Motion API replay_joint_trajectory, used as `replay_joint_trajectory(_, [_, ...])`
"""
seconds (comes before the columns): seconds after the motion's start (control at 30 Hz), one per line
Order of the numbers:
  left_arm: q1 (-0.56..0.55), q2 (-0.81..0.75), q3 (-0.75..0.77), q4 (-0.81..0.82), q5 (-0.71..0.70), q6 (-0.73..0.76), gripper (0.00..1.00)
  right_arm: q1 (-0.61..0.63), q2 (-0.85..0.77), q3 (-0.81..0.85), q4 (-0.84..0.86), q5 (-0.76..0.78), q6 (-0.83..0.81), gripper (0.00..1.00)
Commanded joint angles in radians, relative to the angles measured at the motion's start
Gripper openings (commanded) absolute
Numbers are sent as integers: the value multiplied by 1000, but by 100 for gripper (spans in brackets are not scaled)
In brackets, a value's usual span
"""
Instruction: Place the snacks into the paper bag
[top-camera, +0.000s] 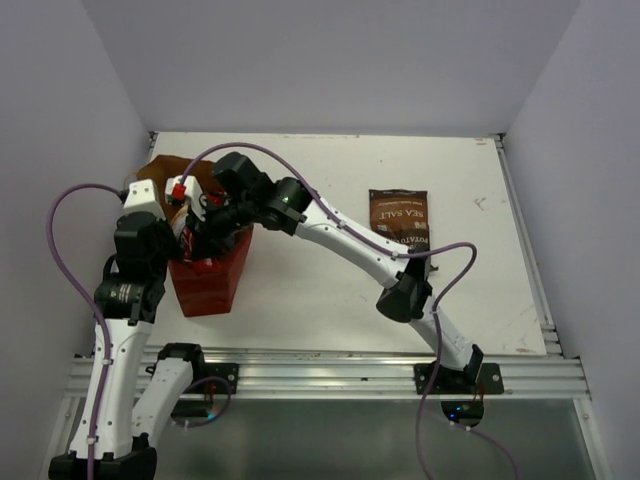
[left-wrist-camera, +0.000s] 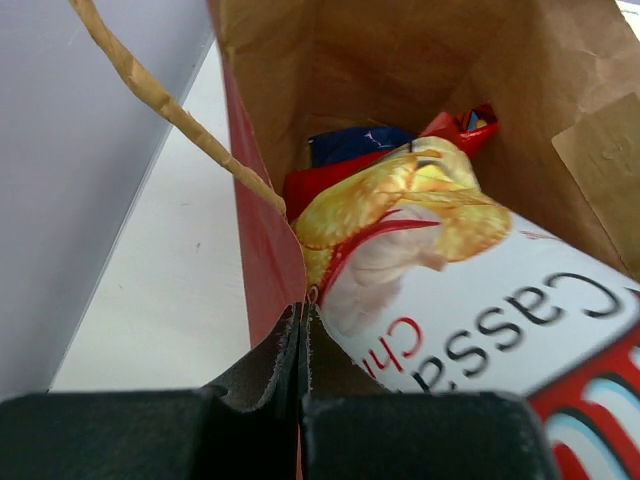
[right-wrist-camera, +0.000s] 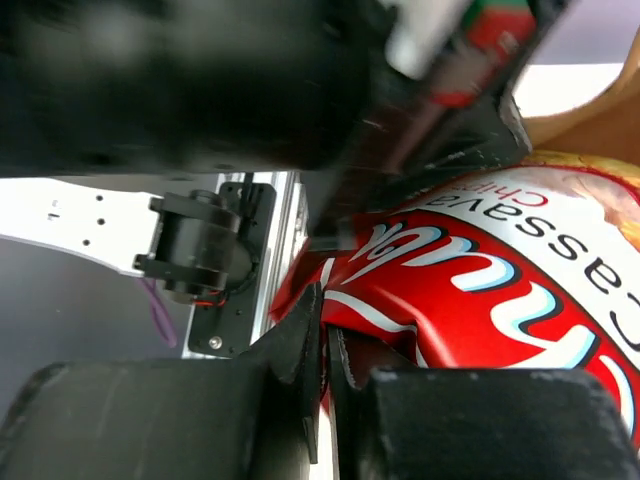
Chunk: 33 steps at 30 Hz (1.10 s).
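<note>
L pincer: closed, pinching red wall of paper bag at rim.
R pincer: clamped on edge of cassava bag.
Cassava bag: lead end inside paper bag, lying on other snacks.
Blue bag, red bag: deeper inside.
Kettle bag: flat on counter, well apart from paper bag, to its right.

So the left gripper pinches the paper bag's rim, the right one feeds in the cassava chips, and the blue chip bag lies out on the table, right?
Not the blue one. The top view shows the dark brown sea salt bag on the table; the left wrist view shows the blue chip bag already inside the paper bag. The rest holds.
</note>
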Motion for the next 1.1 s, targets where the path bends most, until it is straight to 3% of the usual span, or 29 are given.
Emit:
replay_joint_trajectory(0.0, [-5,-7,13,72,24,3,0,2,20,-10,71,-120,33,5])
replay_joint_trajectory(0.07, [-5,-4,13,74,25,1,0,2,-7,-24,88,-49,10,28])
replay_joint_trajectory(0.1, [-5,-3,12,75,27,3,0,2,-15,-26,94,-22,2,45])
replay_joint_trajectory(0.13, [-5,-1,9,77,27,3,0,2,-30,-23,92,43,-15,78])
replay_joint_trajectory(0.17, [-5,0,9,80,29,3,0,2,-36,-21,94,74,-20,92])
replay_joint_trajectory(0.2, [-5,2,9,81,29,3,0,2,-44,-23,98,105,-24,99])
replay_joint_trajectory(0.33, [-5,0,9,80,22,0,0,2,-118,-78,167,294,-24,99])
replay_joint_trajectory(0.5, [-5,0,10,77,22,1,0,3,-419,-264,282,590,-52,99])
replay_joint_trajectory(0.63, [-5,-3,9,78,22,1,0,-13,-590,-362,272,974,-102,99])
replay_joint_trajectory(0.67, [-5,-3,9,80,22,1,0,-30,-613,-380,257,1012,-95,99])
replay_joint_trajectory(0.83, [-5,-7,9,80,26,1,0,-318,-751,-703,238,998,94,99])
replay_joint_trajectory(0.97, [-5,-9,9,80,26,1,0,-559,-750,-932,244,972,206,99])
replay_joint_trajectory(1.07, [-5,-12,8,77,21,1,0,-718,-730,-1045,302,859,307,99])
